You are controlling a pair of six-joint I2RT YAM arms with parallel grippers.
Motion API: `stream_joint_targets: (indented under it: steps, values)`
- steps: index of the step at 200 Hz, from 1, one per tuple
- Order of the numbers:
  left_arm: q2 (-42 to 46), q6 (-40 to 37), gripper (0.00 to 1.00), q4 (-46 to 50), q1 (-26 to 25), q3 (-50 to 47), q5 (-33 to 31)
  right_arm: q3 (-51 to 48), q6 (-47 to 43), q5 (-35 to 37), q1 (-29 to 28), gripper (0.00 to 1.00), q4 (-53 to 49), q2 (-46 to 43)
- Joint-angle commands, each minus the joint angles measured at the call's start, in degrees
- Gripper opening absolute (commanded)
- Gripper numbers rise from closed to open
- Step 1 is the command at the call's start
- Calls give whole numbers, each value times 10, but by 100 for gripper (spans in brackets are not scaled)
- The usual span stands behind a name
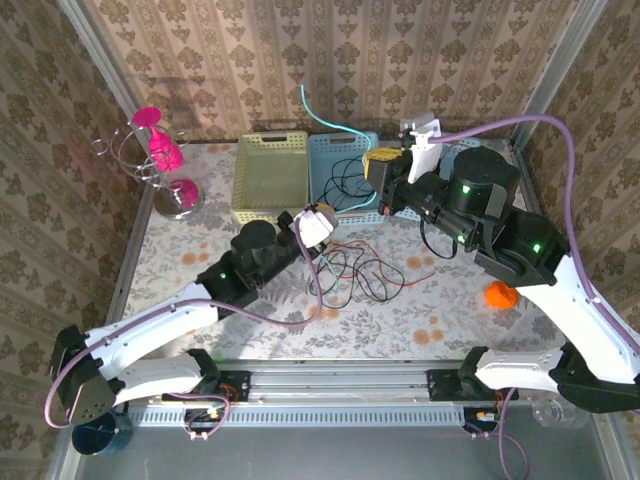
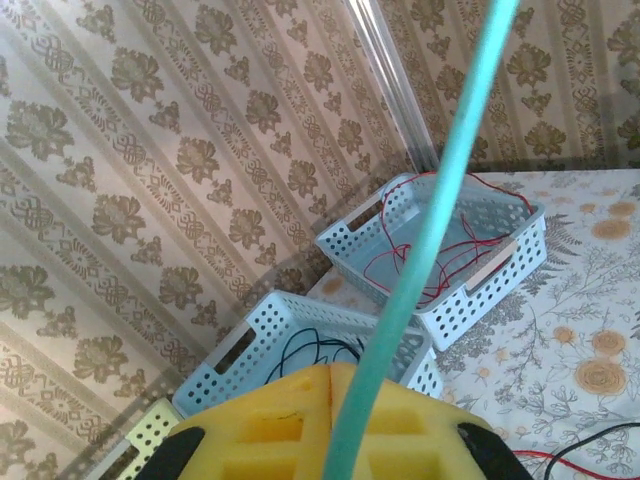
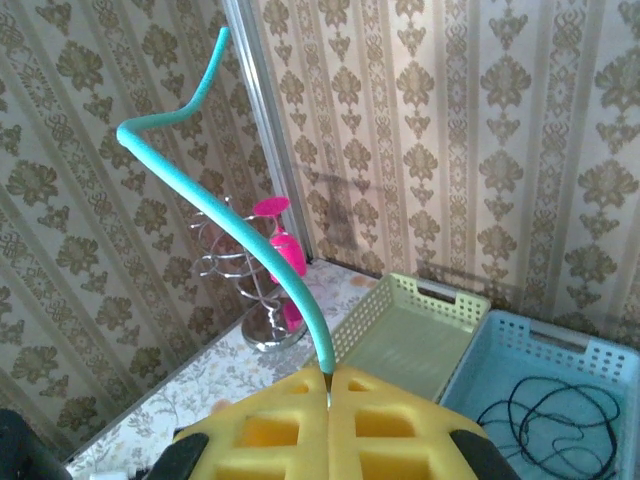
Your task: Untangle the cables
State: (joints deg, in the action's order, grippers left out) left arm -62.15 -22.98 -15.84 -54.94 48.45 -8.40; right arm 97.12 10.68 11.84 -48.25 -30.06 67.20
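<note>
On the flower-patterned surface [image 1: 400, 320], toward its back edge, stand three baskets. There is a pale green basket [image 1: 272, 185], a blue basket [image 2: 260, 340] just beside it with a black cable coiled inside, and a second blue basket [image 2: 480, 300] holding loops of red cable. Nearer the arms, about the middle of the surface, lies the tangle of red and black cables [image 1: 355, 270], spread loosely and apart from the baskets. The teal cable [image 2: 432, 200] (the brightest of the lot) is lifted off the surface. The left gripper [image 2: 328, 372] is closed on it, its yellow foam pads pressed together with the cable rising from the seam between them. The right gripper [image 3: 330, 375], raised over the blue baskets, is clamped on the same cable, whose free end bends and curls up toward the wallpapered back wall. Between the two grippers the cable runs down past the first blue basket. A small orange object [image 1: 500, 295] sits on the surface near the right arm.
</note>
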Motion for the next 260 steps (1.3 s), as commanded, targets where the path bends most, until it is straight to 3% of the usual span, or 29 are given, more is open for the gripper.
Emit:
stream_joint_targets:
  steps: [1, 22, 29, 68, 101, 147, 218, 260]
  values:
    - [13, 57, 0, 18, 37, 24, 27, -37, 16, 39, -1, 36, 6, -19]
    - [-3, 122, 0, 109, 108, 79, 68, -110, 37, 78, 4, 62, 16, -58]
    - [-13, 144, 0, 141, 133, 100, 72, -136, 47, 90, 9, 65, 18, -75]
    - [-89, 250, 0, 237, 271, 195, 104, -274, 111, 130, 43, 67, -4, -179]
    - [-189, 313, 0, 301, 366, 286, 188, -398, 175, 112, 47, 68, -31, -252]
    - [-342, 308, 0, 381, 395, 433, 241, -502, 220, 66, 48, 68, -35, -290]
    - [-539, 306, 0, 450, 413, 599, 279, -533, 222, 58, 49, 68, -37, -302]
    - [-589, 312, 0, 478, 414, 651, 302, -547, 226, 62, 50, 68, -40, -314]
